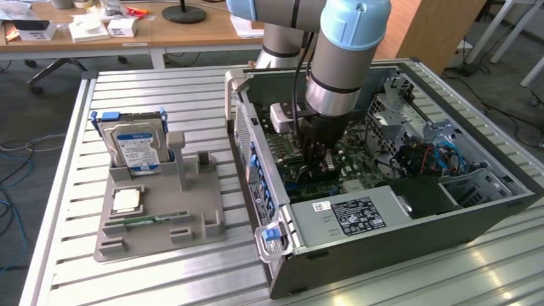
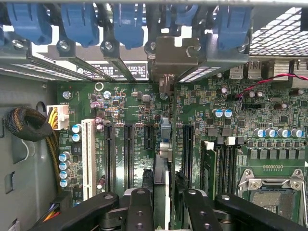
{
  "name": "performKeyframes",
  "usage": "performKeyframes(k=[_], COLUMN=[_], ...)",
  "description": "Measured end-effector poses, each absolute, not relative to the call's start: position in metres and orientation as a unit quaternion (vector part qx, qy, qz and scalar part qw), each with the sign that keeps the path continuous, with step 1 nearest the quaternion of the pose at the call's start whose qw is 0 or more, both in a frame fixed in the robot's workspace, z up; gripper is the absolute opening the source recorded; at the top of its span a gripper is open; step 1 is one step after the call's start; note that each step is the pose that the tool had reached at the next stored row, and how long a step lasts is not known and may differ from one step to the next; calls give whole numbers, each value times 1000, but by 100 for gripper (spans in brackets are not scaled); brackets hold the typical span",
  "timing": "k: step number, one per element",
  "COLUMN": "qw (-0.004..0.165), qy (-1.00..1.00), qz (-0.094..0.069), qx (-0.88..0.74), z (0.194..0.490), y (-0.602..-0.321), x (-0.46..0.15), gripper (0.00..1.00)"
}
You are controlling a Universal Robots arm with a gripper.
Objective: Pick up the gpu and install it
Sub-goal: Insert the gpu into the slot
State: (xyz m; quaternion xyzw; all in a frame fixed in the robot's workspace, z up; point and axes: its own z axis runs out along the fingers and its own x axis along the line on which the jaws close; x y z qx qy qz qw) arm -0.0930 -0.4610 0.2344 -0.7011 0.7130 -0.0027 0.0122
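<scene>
The gpu stands on edge over the green motherboard, between two black expansion slots. Its silver bracket meets the case's rear slot openings under the blue clips. My gripper is shut on the card's near end, one black finger on each side. In the exterior view the gripper reaches deep into the open computer case, right down at the board, and the card itself is hidden behind the fingers.
A grey parts holder lies at the exterior view's left, carrying a blue-labelled hard drive, a processor chip and a narrow memory stick. A white slot, cable bundle and processor socket surround the card.
</scene>
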Motion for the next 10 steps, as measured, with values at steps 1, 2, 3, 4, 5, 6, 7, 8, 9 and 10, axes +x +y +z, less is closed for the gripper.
performKeyframes(k=[1,2,3,4,5,6,7,8,9,10], qw=[12,12,12,12,12,12,12,12,12,12], qy=[713,713,713,713,713,713,713,713,713,713], qz=[-3,-3,-3,-3,-3,-3,-3,-3,-3,-3], qx=[-701,-701,-701,-701,-701,-701,-701,-701,-701,-701], z=[234,234,234,234,234,234,234,235,235,236], y=[-461,-461,-461,-461,-461,-461,-461,-461,-461,-461], x=[-93,-93,-93,-93,-93,-93,-93,-93,-93,-93], gripper=[28,28,28,28,28,28,28,28,28,28])
